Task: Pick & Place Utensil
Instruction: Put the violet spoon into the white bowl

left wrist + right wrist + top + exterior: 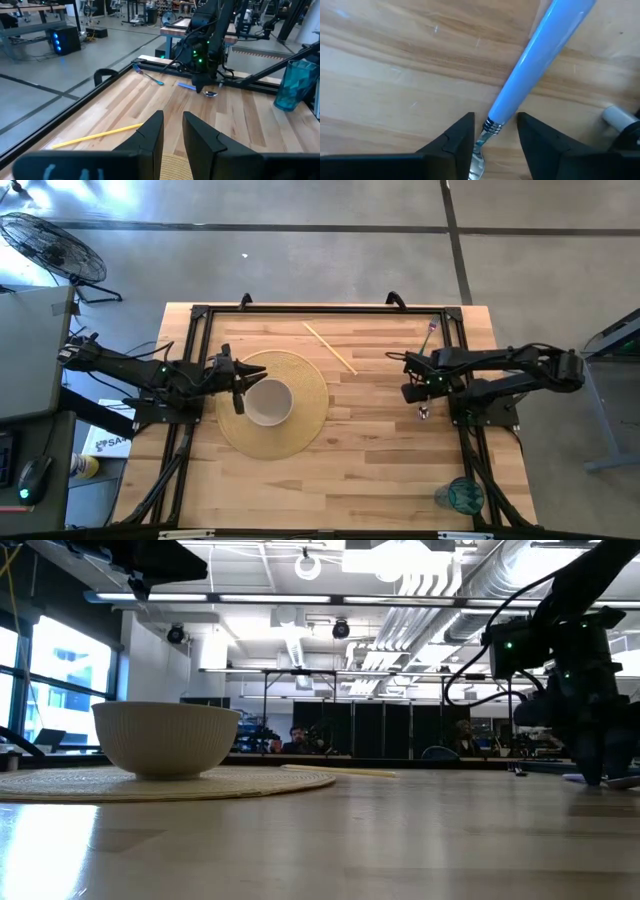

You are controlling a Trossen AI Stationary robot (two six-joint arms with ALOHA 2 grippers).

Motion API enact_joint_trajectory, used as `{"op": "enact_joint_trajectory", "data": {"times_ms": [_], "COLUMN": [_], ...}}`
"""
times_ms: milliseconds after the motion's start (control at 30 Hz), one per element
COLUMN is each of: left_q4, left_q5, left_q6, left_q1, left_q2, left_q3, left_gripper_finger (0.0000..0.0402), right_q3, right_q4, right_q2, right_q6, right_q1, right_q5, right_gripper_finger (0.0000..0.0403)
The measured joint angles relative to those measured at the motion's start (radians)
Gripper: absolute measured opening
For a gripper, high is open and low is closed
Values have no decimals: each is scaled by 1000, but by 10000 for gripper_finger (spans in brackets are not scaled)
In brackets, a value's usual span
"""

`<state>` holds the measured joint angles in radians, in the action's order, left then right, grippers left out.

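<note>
The pale wooden slatted table [380, 440] is seen with a round woven straw placemat [300, 430] toward its left side, and on that mat a ribbed cream ceramic bowl [268, 402] is set. A yellow wooden chopstick [330, 347] lies near the far edge, and a teal glass tumbler [462, 495] stands at the near right corner. A second utensil with a blue handle [429, 335] lies near the far right corner.

The left gripper [238, 385] is held high above the bowl, its fingers standing narrowly apart around nothing.

The right gripper [494, 132] is lowered onto the spoon with a light-blue plastic handle and steel neck [540, 60], which lies flat on the boards at the table's right side. The spoon's ribbed metal collar sits between the two fingers, which stand a little apart on either side without visibly pinching it, so nothing is held yet.

A slip is judged the main risk: the neck is thin and smooth, and a closure there, away from the handle's middle, could let the spoon pivot or drop. Fingertips pressed against the boards could also skid the spoon aside.
</note>
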<state>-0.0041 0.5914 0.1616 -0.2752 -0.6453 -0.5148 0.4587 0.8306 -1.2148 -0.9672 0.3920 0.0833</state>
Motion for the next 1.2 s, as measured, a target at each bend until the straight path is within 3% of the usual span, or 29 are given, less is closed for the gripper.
{"op": "enact_joint_trajectory", "data": {"times_ms": [500,1067,1200], "left_q4": [0,0,0], "left_q5": [0,0,0], "left_q6": [0,0,0], "left_q1": [0,0,0], "left_q2": [0,0,0], "left_q3": [0,0,0], "left_gripper_finger": [69,69,69], "right_q3": [-1,-2,-1], "right_q4": [-26,-31,-33], "right_q2": [0,-1,-1], "right_q6": [6,25,26], "right_q1": [0,0,0], "right_q5": [-50,-74,-75], "right_gripper_finger": [82,81,66]}}
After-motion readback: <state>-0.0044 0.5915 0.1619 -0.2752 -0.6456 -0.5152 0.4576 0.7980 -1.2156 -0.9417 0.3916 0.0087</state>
